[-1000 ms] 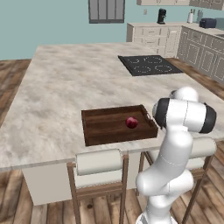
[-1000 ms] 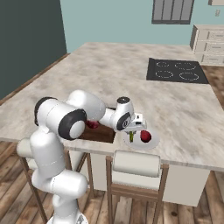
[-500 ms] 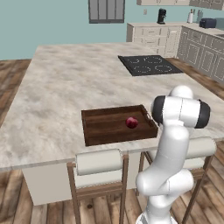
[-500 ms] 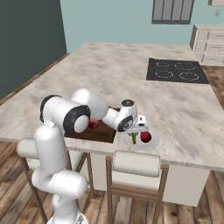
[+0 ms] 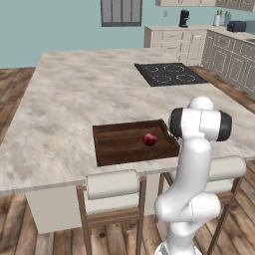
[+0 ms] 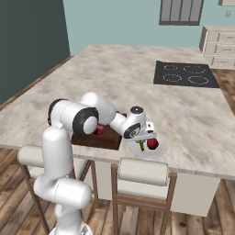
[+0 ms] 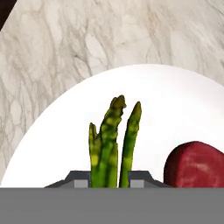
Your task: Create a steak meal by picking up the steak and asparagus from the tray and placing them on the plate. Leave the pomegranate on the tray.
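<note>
My gripper [image 6: 146,137] hangs low over the white plate [image 6: 159,151] near the counter's front edge, shut on the green asparagus [image 6: 141,145]. In the hand view the asparagus [image 7: 111,140] stands between my fingertips [image 7: 141,178] above the plate [image 7: 166,100]. The red steak [image 7: 197,168] lies on the plate just to the right of the stalk; the right base view also shows the steak [image 6: 153,144]. On the dark wooden tray [image 5: 119,145] rests the round crimson pomegranate [image 5: 149,139]. My arm partly hides the tray [image 6: 103,140] in the right base view.
A black cooktop [image 5: 170,73] is set into the far side of the marble counter [image 5: 74,99]. Two padded stools [image 5: 112,183] [image 6: 141,171] stand against the counter's near edge under the tray and plate. Cabinets line the back wall.
The arm's shoulder and elbow have swung a little. The gripper has stayed shut on the asparagus over the plate. Steak and pomegranate have not moved.
</note>
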